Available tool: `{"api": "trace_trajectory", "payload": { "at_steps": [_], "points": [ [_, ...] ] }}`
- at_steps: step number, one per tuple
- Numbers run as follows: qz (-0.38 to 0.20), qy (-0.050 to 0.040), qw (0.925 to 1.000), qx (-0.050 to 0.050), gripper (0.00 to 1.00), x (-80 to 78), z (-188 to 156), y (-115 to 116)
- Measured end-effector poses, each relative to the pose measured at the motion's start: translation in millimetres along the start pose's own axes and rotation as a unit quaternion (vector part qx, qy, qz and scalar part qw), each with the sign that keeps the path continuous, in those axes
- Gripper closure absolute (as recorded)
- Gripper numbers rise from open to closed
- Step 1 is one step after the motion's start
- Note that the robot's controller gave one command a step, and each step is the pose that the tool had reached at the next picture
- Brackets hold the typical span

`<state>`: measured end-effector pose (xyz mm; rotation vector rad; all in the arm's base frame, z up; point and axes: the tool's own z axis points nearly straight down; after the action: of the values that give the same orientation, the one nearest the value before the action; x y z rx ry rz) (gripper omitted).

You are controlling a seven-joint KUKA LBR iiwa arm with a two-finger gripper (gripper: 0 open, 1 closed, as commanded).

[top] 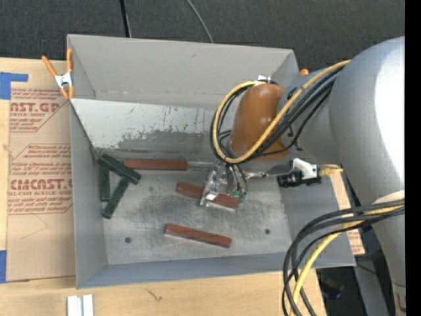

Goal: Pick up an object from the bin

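Green sticks [116, 182] lie crossed at the left of the bin [84, 209]. Mid-floor, a short brown stick [188, 190] lies slanted. The claw [222, 195] sits low over its right end; whether it grips, cannot tell.

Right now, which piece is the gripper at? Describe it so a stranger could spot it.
In the grey bin, look to the middle of the floor, where the gripper sits. The red-brown bar there lies slanted, partly covered by the gripper. The long bar by the back wall and the bar near the front lie uncovered, and the dark green sticks lie left.
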<state>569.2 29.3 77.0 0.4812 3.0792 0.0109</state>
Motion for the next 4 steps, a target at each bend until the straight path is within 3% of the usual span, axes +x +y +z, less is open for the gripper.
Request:
{"api": "trace_trajectory", "payload": {
  "at_steps": [2,4],
  "points": [
    [0.003,0.0129,0.9999,0.005,1.00,4.9,-20.7,-1.7],
    [0.002,0.0110,0.9999,0.005,1.00,2.7,-54.5,-0.9]
  ]
}}
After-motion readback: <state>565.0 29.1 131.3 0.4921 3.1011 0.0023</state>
